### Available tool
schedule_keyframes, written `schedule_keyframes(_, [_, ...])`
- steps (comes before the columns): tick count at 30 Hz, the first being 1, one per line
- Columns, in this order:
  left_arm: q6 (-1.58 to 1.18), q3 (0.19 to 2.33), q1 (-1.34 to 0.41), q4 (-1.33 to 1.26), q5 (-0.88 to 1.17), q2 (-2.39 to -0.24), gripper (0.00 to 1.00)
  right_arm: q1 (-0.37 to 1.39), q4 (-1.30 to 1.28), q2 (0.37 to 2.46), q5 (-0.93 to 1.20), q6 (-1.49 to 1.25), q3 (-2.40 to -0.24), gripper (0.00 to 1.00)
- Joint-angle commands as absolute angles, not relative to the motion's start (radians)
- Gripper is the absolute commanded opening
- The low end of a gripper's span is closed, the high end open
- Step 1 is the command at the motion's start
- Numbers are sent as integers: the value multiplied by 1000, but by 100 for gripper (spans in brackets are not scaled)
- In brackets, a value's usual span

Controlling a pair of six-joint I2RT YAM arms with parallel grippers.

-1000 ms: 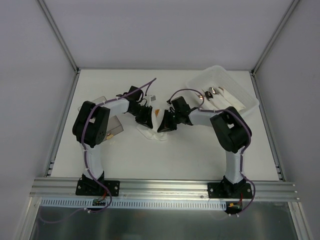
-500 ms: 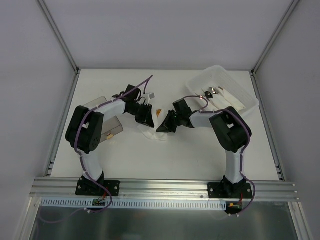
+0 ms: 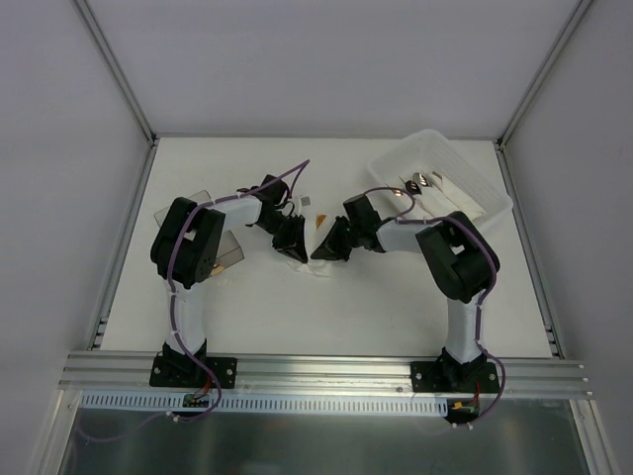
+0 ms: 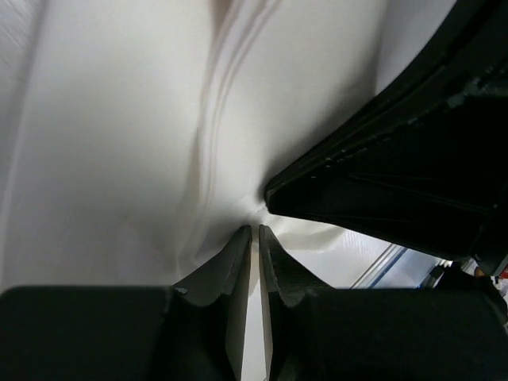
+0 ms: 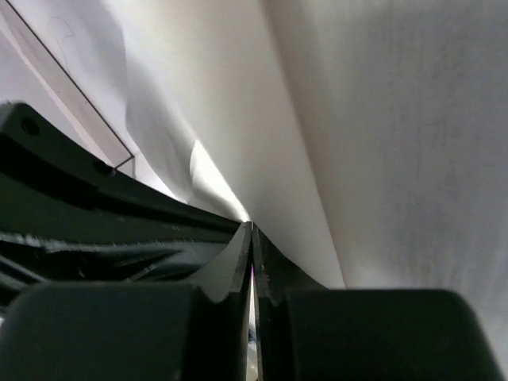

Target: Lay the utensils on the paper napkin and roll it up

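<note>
The paper napkin [image 3: 317, 266] lies bunched at mid-table between my two grippers, and it fills the left wrist view as a creased white sheet [image 4: 119, 159]. My left gripper [image 3: 293, 245] [image 4: 255, 230] is shut, with the paper puckered at its tips. My right gripper [image 3: 322, 249] [image 5: 252, 225] is shut too, and a fold of the napkin [image 5: 357, 119] runs into its tips. Its black body [image 4: 397, 175] sits right against the left fingertips. An orange utensil [image 3: 318, 224] pokes out just behind the two grippers. The rest of the utensils lie in the tray at the back right.
A translucent white tray [image 3: 475, 173] holding small dark-and-metal utensils stands at the back right. A smoky clear box [image 3: 226, 252] sits by the left arm's elbow. Grey walls and metal rails close the table in on three sides.
The left arm's elbow swung left, then back right. Its gripper has shifted a little nearer the right gripper. The right gripper has barely moved, and less napkin shows beneath them.
</note>
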State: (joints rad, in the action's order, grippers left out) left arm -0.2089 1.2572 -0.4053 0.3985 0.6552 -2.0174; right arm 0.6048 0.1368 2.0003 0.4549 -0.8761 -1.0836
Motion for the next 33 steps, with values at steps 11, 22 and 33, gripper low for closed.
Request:
schedule_keyframes(11, [-57,1361,-385,571,476,-2102,6,526,-104,2003,581,-332,-1431,14])
schedule_keyframes(22, [40,1397,-377,629,459,-2103,6,558,-103,2148,657,-281,-1485,11])
schedule_keyframes(33, [139,1460,-328,649,393,-2123,5,554,-100,2146,546,-311,-1336,9])
